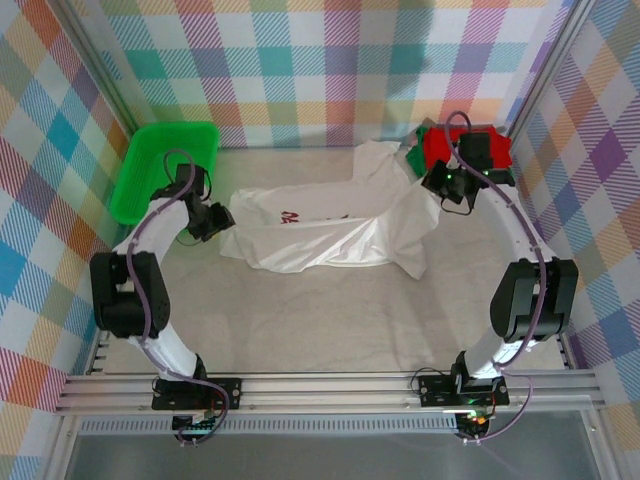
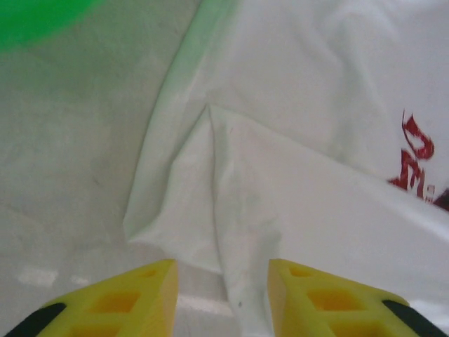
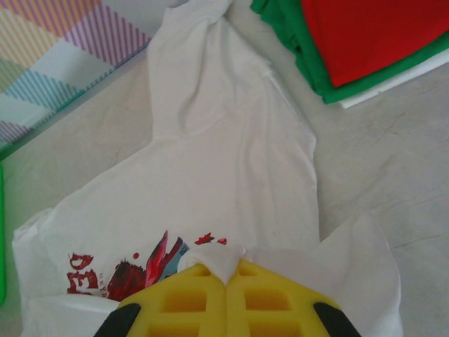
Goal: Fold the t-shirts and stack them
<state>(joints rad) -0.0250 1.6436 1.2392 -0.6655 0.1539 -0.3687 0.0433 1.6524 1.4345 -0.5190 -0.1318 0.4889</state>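
The white t-shirt lies crumpled and spread across the middle of the table, its red-and-dark print facing up. My left gripper sits at the shirt's left edge. It is open, and a fold of the white t-shirt lies below its yellow fingers. My right gripper is shut on a pinched corner of white cloth at the shirt's right side. A folded red t-shirt rests on a folded green t-shirt at the back right, partly hidden by the right arm in the top view.
A green plastic tray stands at the back left, just behind the left arm. Checked walls close the table on three sides. Bare tabletop stretches between the shirt and the arm bases.
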